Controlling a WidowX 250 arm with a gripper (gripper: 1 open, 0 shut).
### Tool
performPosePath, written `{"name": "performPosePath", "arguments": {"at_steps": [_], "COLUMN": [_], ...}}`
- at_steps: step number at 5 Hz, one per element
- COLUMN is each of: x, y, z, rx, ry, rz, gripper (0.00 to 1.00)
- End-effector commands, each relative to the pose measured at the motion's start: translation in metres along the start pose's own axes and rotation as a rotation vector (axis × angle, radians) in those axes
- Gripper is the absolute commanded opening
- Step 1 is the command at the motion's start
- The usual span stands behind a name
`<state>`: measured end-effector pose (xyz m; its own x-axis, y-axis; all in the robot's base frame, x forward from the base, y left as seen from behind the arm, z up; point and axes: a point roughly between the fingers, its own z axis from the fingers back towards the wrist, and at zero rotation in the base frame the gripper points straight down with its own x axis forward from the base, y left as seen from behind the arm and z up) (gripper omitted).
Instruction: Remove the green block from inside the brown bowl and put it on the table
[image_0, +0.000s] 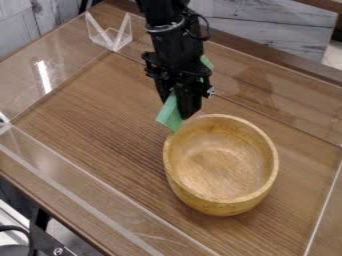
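The green block hangs tilted from my black gripper, which is shut around its middle. The block's lower part shows below the fingers, and its upper part behind the gripper at the right. It sits just outside the back-left rim of the brown bowl, close above the table; I cannot tell whether its lower corner touches the wood. The bowl stands upright at the front right, with nothing inside it. The gripper points steeply down.
Low clear acrylic walls run around the tabletop's edges. A small clear acrylic piece stands at the back left, behind the arm. Bare wood lies left of and in front of the gripper.
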<state>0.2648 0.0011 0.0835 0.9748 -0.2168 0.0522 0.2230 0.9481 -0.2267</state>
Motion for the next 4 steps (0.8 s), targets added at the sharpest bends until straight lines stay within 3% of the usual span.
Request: {"name": "performPosePath", "arguments": {"at_steps": [1, 3, 4], "x": [0.0053, 0.0049, -0.0017], "y": [-0.0013, -0.0004, 0.0042], "z": [0.0074, 0.0029, 0.0047], "rx": [0.021, 0.026, 0.029], "ry": [-0.039, -0.040, -0.045], "rz": [-0.022, -0.026, -0.028], "gripper": [0.00, 0.00, 0.00]}}
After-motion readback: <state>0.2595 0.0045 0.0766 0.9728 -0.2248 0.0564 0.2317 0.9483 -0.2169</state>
